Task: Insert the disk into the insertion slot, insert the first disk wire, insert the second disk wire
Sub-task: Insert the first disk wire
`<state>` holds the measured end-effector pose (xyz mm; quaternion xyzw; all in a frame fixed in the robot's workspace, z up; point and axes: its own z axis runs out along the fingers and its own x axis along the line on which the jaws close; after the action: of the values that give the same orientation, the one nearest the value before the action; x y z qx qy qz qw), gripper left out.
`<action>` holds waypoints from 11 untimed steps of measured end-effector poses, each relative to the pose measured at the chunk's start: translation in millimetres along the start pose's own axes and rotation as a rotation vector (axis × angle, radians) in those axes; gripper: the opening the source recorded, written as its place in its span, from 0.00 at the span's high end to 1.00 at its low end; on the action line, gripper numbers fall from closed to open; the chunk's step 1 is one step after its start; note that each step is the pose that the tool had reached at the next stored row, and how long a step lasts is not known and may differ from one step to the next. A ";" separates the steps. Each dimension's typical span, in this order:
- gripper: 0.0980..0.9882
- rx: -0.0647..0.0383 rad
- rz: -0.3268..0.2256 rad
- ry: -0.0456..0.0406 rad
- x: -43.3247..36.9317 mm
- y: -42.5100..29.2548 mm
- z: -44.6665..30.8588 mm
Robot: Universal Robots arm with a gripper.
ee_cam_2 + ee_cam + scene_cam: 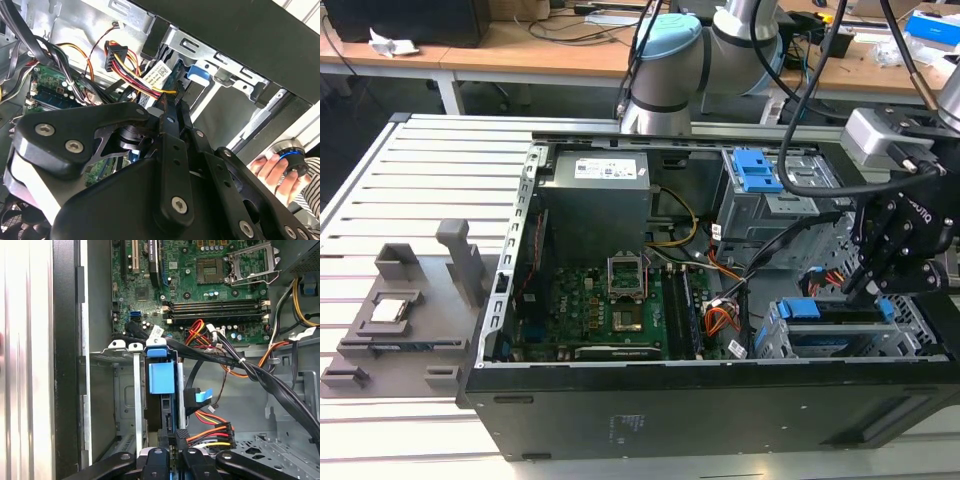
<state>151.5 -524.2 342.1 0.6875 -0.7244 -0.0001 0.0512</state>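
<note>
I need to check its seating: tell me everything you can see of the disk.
The disk sits on edge inside the silver slot, seen edge-on in the first wrist view: a thin dark body framed by a bright blue plastic bracket with a broad blue tab. It looks pushed well in, parallel to the slot's walls. A red, yellow and black wire bundle ends beside it, and the gripper hangs close by; contact cannot be told.
</note>
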 end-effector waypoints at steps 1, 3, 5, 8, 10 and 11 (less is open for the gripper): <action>0.93 0.000 0.000 0.0000 0.1 0.0 0.1; 0.93 0.000 0.000 0.0003 -0.1 -0.1 2.1; 0.93 -0.001 0.000 0.0000 -0.2 -0.3 4.5; 0.93 -0.001 0.000 0.0008 -0.3 -0.5 6.9; 0.93 -0.001 0.000 -0.0002 -0.4 -0.5 7.3; 0.91 -0.002 0.000 -0.0012 -0.4 -0.5 7.8</action>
<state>151.4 -524.4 334.2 0.6875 -0.7244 -0.0011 0.0513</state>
